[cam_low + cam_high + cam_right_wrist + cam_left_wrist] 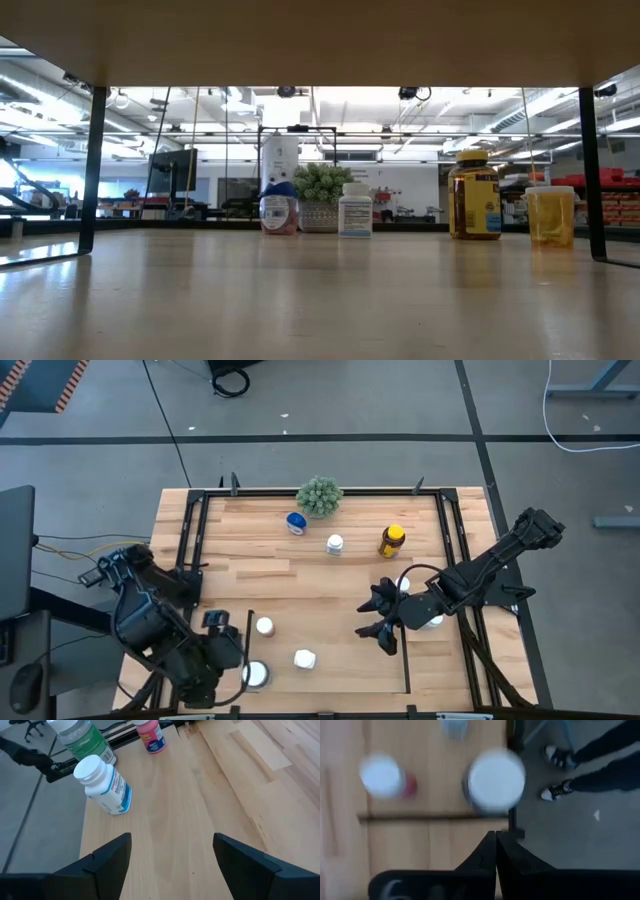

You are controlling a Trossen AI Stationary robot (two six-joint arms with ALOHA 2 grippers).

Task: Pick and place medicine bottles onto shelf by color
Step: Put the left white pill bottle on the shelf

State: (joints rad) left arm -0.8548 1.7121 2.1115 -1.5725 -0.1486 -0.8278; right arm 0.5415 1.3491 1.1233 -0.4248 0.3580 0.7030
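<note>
Three bottles stand near the table's front: a pink one (264, 627) (152, 735), a white one with a blue label (305, 659) (105, 782), and a wide white-capped one with a green label (257, 674) (495, 780). They stand by the shelf's left black strip (250, 640). Farther back stand a blue bottle (296, 523), a white one (334, 544) and an amber one with a yellow cap (392, 540). My left gripper (232, 653) (496, 845) is shut and empty, above and just left of the wide bottle. My right gripper (385, 620) (172, 855) stands open with nothing in it, right of the three near bottles.
A green spiky plant ball (319, 496) sits at the far edge. A yellow translucent bottle (550, 215) stands at the right in the low view. Black frame bars (190, 540) run along the table's sides. A person's shoes (555, 755) show on the floor past the table.
</note>
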